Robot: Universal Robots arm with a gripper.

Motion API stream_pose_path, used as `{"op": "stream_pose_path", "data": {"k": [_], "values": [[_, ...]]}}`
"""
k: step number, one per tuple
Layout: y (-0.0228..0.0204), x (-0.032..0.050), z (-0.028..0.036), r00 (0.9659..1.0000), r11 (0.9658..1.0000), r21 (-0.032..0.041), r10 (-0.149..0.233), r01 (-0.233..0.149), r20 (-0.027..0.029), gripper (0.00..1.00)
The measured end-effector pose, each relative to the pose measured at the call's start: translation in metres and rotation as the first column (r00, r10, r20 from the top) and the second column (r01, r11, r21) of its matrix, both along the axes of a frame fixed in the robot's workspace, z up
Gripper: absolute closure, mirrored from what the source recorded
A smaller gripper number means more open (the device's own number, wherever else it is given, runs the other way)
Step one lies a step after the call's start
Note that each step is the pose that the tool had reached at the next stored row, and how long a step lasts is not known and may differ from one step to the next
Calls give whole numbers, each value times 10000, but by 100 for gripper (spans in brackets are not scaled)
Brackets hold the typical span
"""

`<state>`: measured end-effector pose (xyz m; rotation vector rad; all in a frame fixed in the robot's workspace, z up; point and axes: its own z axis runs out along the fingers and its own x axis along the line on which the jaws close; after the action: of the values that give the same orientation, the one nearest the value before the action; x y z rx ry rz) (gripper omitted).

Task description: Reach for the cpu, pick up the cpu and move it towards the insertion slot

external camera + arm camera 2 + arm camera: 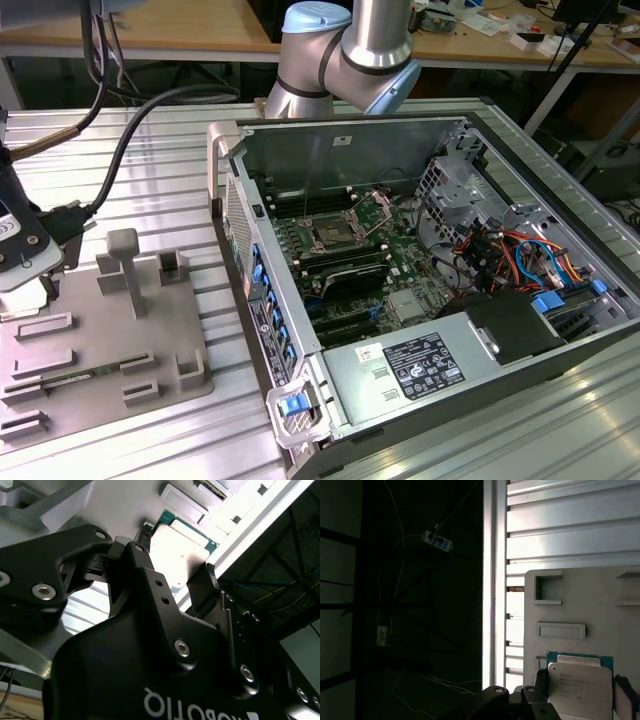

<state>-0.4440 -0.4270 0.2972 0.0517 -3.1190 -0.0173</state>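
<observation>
In the exterior view, the insertion slot (330, 235) lies inside the open computer case (340, 145), well apart from the grey tray (110, 350). In the second wrist view, the gripper (177, 555) clamps the cpu (186, 550) by opposite edges. In the first wrist view, the cpu (580, 682) sits over the tray (580, 610).

Ribbed metal table (150, 150), wooden benches (190, 25) behind

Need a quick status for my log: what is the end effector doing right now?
End effector: closed on the cpu, gripping it by two opposite edges, over the grey tray.
</observation>
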Motion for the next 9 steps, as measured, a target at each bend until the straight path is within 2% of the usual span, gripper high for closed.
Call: {"op": "stream_pose_path", "data": {"k": [9], "values": [[-2, 6, 28, 10000, 10000, -1, 1, -1, -3, 45]]}}
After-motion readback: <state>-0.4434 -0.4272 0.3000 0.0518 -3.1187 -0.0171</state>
